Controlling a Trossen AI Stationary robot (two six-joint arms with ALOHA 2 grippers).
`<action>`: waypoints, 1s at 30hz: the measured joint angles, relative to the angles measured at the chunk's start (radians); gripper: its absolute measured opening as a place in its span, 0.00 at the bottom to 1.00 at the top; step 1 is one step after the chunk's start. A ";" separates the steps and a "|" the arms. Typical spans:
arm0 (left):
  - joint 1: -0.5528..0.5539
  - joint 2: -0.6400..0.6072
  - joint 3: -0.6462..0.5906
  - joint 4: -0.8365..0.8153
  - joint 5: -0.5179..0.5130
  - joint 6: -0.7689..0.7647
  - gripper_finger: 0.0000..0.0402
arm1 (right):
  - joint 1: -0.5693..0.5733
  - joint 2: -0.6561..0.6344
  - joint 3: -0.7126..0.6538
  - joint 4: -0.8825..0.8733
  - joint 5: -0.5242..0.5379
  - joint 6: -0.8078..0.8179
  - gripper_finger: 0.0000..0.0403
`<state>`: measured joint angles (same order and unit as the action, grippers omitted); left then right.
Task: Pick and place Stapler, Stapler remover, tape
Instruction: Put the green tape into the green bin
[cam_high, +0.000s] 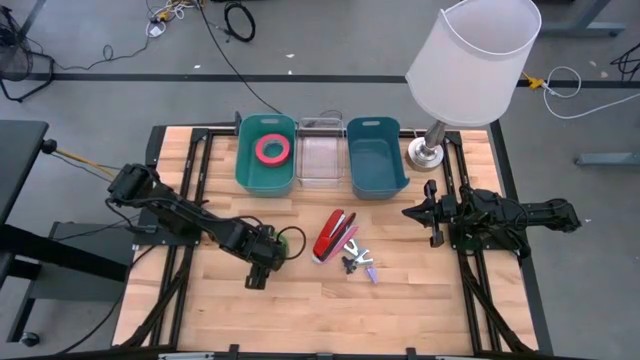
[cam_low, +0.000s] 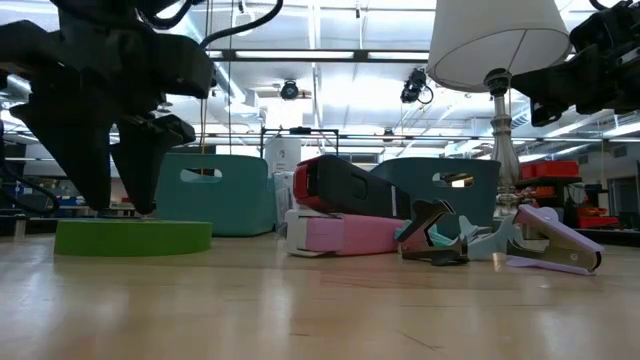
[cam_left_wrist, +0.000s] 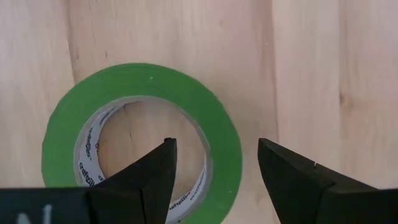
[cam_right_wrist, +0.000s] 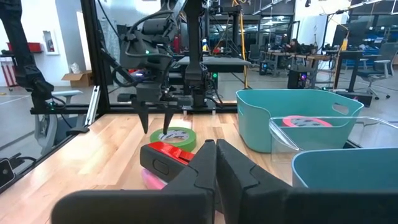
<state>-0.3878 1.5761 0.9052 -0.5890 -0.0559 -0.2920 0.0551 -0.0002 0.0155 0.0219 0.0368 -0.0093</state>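
The table (cam_high: 400, 310) is a wooden slatted top. A lamp (cam_high: 470, 60) with a white shade stands at its far right corner. Three bins sit in a row along the far edge: a teal bin (cam_high: 266, 175) holding a pink tape roll (cam_high: 271, 149), a clear bin (cam_high: 322, 155) in the middle, and a second teal bin (cam_high: 377, 165) on the right.

The left gripper (cam_high: 268, 252) hangs over the green tape (cam_high: 291, 240), which lies flat on the table at left of centre. Its jaws are parted at a medium width: in the left wrist view one finger (cam_left_wrist: 155, 174) is over the roll's hole and the other is outside the ring (cam_left_wrist: 143, 87). The jaws are not closed on the roll.

The right gripper (cam_high: 412, 212) waits near the lamp base, fingers pressed together, holding nothing.

Two staplers (cam_high: 333, 235), a red one on a pink one, lie at table centre. The remover (cam_high: 358, 263) lies just beside them on the near side.
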 joint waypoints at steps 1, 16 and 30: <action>0.002 0.000 -0.002 0.002 0.000 0.000 0.57 | 0.000 0.000 0.000 0.000 0.000 0.000 0.04; 0.005 0.000 -0.014 -0.001 0.019 -0.064 0.57 | 0.000 0.000 0.000 0.000 0.000 0.000 0.04; 0.005 0.031 -0.013 0.029 0.015 -0.056 0.57 | 0.000 0.000 0.000 0.000 0.000 0.000 0.04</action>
<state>-0.3826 1.6066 0.8919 -0.5601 -0.0410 -0.3475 0.0550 -0.0002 0.0154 0.0221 0.0366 -0.0093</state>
